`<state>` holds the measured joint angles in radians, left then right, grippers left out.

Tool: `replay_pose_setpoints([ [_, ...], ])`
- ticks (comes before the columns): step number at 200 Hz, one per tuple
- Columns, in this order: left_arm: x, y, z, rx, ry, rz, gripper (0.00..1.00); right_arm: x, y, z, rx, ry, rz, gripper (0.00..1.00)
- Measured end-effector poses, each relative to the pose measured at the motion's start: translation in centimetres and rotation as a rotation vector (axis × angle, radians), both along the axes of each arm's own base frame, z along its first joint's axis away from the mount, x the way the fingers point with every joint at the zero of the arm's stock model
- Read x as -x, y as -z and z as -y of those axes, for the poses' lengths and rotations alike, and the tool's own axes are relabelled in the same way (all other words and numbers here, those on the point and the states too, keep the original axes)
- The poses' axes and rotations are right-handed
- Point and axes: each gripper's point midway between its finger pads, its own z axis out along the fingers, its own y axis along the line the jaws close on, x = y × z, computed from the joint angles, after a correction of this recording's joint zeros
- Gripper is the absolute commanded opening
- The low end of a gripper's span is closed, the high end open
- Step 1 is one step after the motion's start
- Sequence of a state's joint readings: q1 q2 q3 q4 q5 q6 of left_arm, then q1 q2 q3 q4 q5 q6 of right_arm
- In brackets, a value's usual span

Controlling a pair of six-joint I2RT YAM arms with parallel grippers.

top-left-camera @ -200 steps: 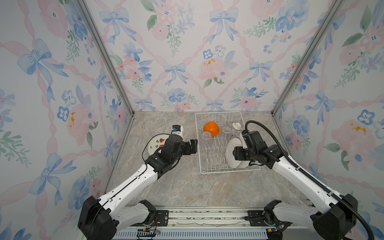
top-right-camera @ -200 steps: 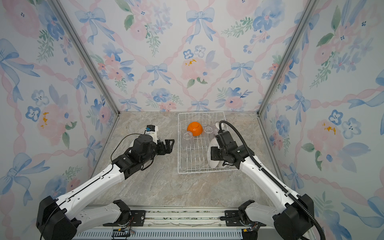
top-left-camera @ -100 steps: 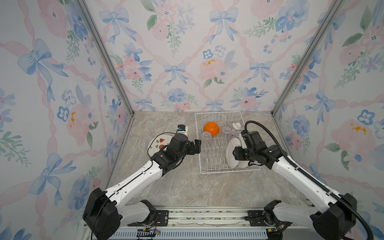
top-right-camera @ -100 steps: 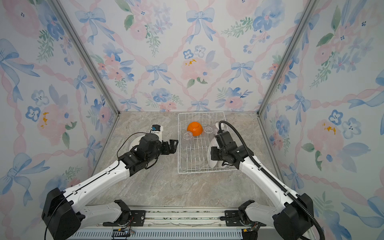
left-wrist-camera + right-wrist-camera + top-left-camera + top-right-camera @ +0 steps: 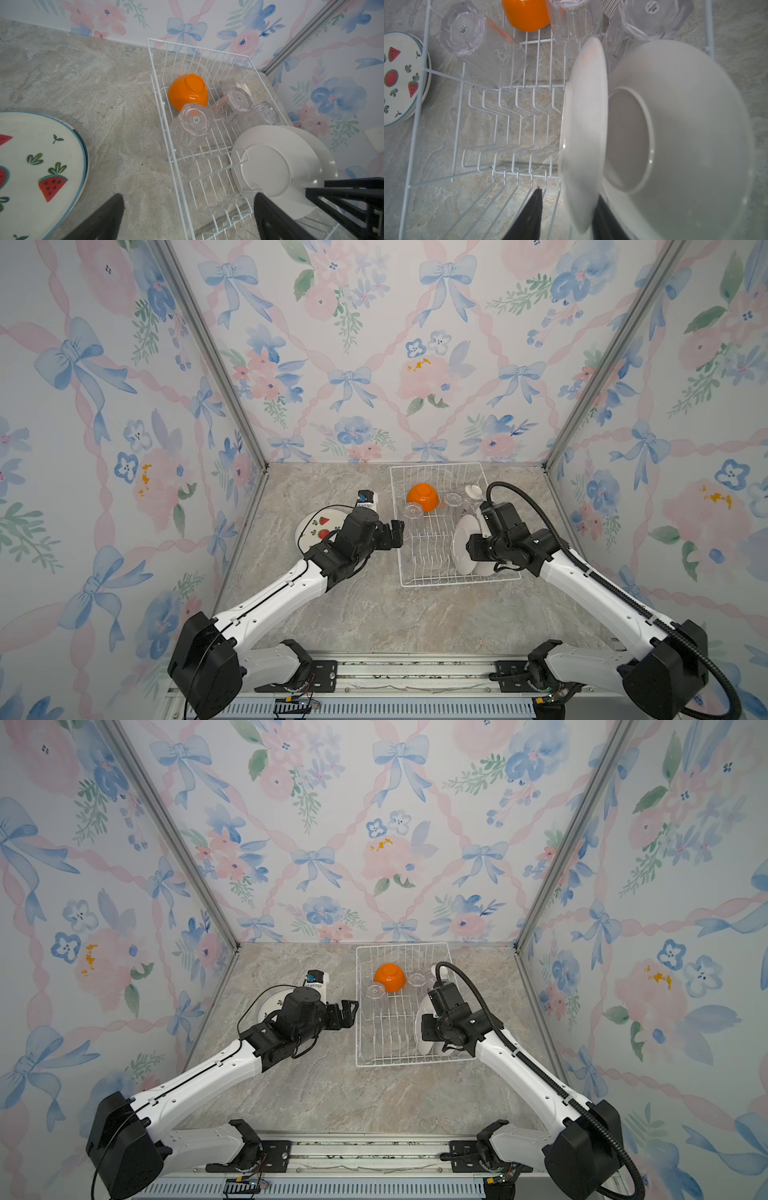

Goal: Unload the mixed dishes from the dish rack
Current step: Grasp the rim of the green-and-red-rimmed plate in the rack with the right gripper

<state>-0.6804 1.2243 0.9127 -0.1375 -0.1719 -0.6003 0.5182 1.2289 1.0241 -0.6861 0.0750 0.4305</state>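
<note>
Right wrist view looks down on the right gripper [image 5: 569,195] with its jaws set either side of the rim of an upright white plate [image 5: 583,128]. One jaw stands visibly clear of the plate's face and the other sits between it and a second white plate [image 5: 679,135] just behind, so the rim is straddled but not clamped. In both top views the dish rack [image 5: 436,467] lies right of centre on the marble table [image 5: 374,614], its far end against the back wall. The two standing plates fill its near right part, where the right gripper [image 5: 469,548] reaches in. At the rack's far end an orange bowl [image 5: 423,497] rests upside down, with clear tumblers [image 5: 412,512] inverted beside it and a pale ribbed bowl [image 5: 473,490] toward the far right corner. Left of the rack, a watermelon plate [image 5: 320,526] lies flat on the table, apparently stacked on another plate. The left gripper [image 5: 392,533] hovers just beside the rack's left wall. The left wrist view shows the left gripper [image 5: 187,224] spread wide and holding nothing.
</note>
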Motion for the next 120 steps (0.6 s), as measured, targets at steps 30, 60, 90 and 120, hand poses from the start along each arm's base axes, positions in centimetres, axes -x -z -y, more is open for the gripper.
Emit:
replay_pose_setpoints([
  [30, -0.06, 0.24, 0.04, -0.002, -0.002, -0.006, 0.98, -0.06, -0.03, -0.03, -0.002, 0.000, 0.003, 0.39],
  [60, -0.05, 0.24, 0.06, -0.002, -0.001, -0.006, 0.98, -0.04, 0.20, -0.04, -0.001, 0.000, 0.001, 0.37],
  [90, -0.05, 0.22, 0.07, -0.001, -0.001, -0.006, 0.98, -0.08, 0.45, -0.13, -0.002, -0.003, -0.005, 0.37],
  [120, -0.04, 0.24, 0.07, 0.000, -0.002, -0.007, 0.98, -0.26, 0.74, -0.32, -0.003, -0.005, -0.010, 0.36],
])
